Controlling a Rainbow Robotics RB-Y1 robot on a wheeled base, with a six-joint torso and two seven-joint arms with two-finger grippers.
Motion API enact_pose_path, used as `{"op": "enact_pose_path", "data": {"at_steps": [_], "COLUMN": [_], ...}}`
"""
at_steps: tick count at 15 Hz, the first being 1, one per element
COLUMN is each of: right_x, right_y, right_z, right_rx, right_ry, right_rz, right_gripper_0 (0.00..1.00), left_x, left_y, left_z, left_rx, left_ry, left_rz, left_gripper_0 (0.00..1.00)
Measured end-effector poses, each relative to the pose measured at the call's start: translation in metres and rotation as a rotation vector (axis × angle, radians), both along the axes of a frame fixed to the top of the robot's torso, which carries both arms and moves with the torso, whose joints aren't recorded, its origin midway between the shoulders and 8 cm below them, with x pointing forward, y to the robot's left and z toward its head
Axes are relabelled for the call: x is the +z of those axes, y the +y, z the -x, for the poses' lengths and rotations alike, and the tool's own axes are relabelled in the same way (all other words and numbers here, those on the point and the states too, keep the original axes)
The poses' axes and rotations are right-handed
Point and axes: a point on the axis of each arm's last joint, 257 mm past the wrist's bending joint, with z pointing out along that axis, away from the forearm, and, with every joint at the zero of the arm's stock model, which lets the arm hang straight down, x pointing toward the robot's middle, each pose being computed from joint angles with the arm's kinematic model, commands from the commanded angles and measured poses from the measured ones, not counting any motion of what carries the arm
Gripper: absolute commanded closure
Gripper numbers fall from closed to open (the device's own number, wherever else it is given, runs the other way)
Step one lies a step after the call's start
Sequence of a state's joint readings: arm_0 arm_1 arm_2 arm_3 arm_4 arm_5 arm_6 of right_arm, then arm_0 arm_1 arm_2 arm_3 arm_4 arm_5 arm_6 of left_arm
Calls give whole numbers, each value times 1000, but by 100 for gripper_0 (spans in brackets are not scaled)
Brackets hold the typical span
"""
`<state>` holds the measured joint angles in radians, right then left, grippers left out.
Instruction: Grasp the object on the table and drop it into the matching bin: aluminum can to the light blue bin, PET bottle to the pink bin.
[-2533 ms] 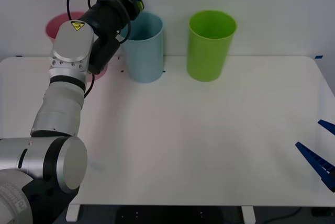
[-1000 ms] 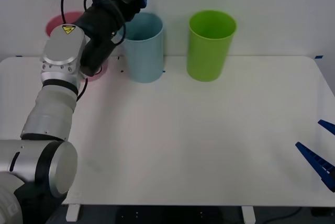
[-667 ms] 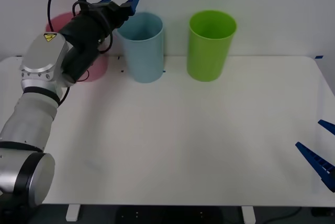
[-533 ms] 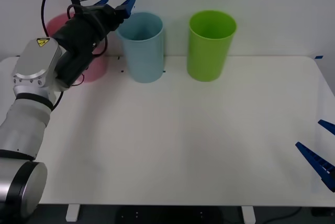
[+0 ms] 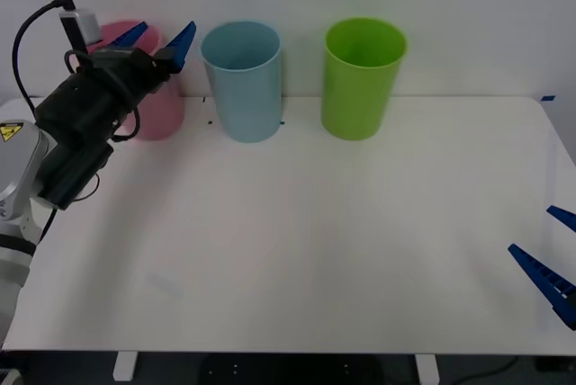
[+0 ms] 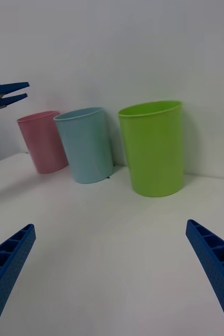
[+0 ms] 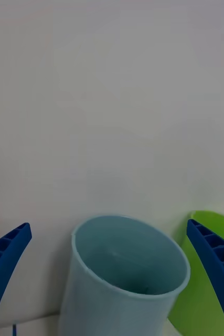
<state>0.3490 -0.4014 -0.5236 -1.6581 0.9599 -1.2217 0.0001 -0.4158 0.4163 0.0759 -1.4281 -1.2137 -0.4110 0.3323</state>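
Observation:
My left gripper (image 5: 157,40) hangs open and holds nothing, in front of the pink bin (image 5: 155,108) at the table's (image 5: 297,250) back left. The light blue bin (image 5: 241,84) stands just to its right. In the left wrist view the left gripper (image 7: 108,224) looks down at that light blue bin (image 7: 117,294), whose visible inside shows no can. The aluminum can is out of view. My right gripper (image 5: 553,252) waits open at the table's right front edge. From there the right gripper (image 6: 110,226) faces the pink, light blue and green bins.
A bright green bin (image 5: 363,79) stands right of the light blue one, also seen as the green bin (image 6: 152,147) and the green bin (image 7: 211,294). All three bins line the table's back edge against a white wall. The left gripper (image 6: 7,92) shows far off.
The left gripper held the can above the light blue bin, then opened and the can is gone. The left arm has since drawn back left, toward the pink bin. The right arm stayed still.

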Motion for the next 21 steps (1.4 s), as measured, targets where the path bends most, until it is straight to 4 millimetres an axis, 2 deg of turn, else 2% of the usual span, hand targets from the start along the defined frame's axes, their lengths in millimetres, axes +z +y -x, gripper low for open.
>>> {"op": "enact_pose_path", "data": {"at_steps": [5, 10, 17, 21], "right_x": [0, 0, 0, 0], "right_y": [0, 0, 0, 0], "right_z": [0, 0, 0, 0], "right_rx": [0, 0, 0, 0], "right_ry": [0, 0, 0, 0], "right_rz": [0, 0, 0, 0], "right_gripper_0": [0, 0, 0, 0], "left_x": [-20, -37, -57, -68], "left_y": [40, 76, 108, 119], "left_z": [41, 91, 147, 174], "left_rx": [-16, -53, -70, -59], "left_ry": [-9, 1, 32, 56], "left_rz": [-85, -149, -214, -254], "left_gripper_0": [0, 0, 0, 0]}}
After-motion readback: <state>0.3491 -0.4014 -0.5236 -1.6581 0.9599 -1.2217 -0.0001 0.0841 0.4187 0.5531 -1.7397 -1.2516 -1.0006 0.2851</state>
